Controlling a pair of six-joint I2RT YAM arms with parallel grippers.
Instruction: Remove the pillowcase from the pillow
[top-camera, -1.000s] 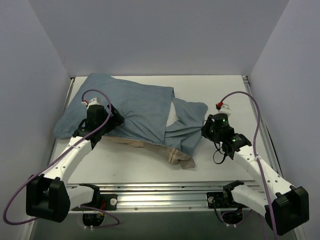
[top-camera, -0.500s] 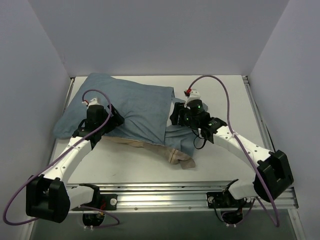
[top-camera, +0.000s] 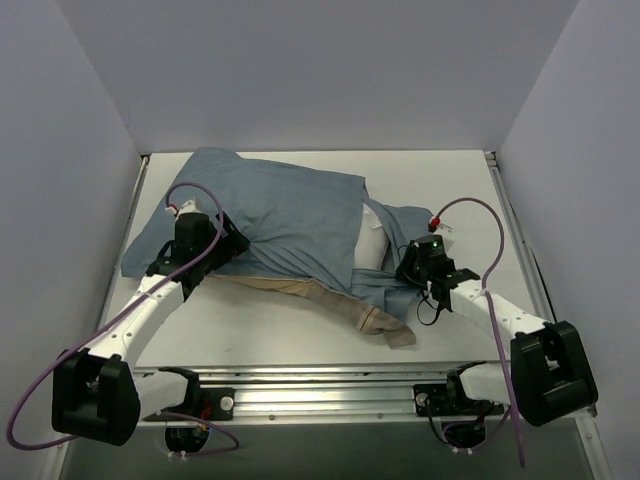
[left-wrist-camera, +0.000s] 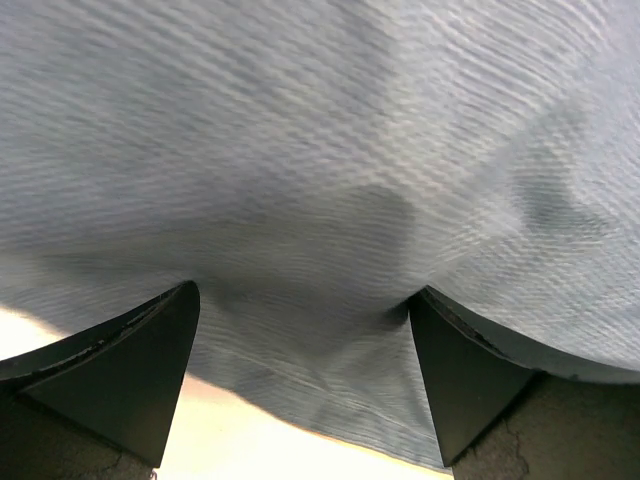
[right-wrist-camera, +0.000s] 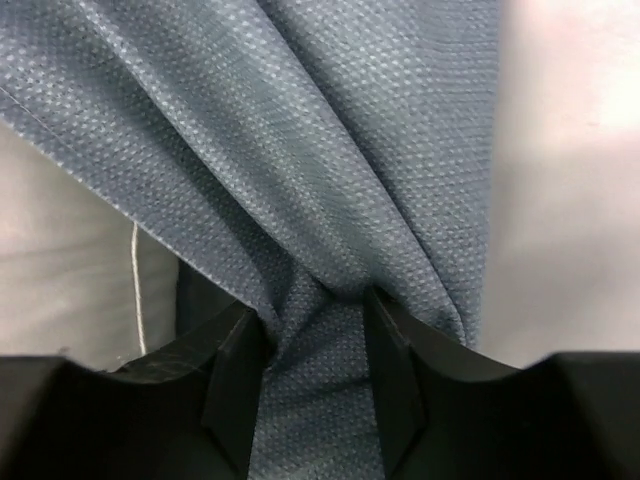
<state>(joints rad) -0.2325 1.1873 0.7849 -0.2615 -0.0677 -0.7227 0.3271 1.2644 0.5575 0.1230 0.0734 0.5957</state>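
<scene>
Blue pillowcase (top-camera: 280, 225) across the middle of the table (top-camera: 450, 190), wrapping most of the white pillow (top-camera: 372, 245), bared only at the right-hand mouth. Loose in the opening right gripper (right-wrist-camera: 315, 310), pulled right and nearer since 0.5 s ago; dragged the whole bundle right too. Pressed down by the left gripper (left-wrist-camera: 300, 330), spread wide. Probably slipping, barely stripped.
</scene>
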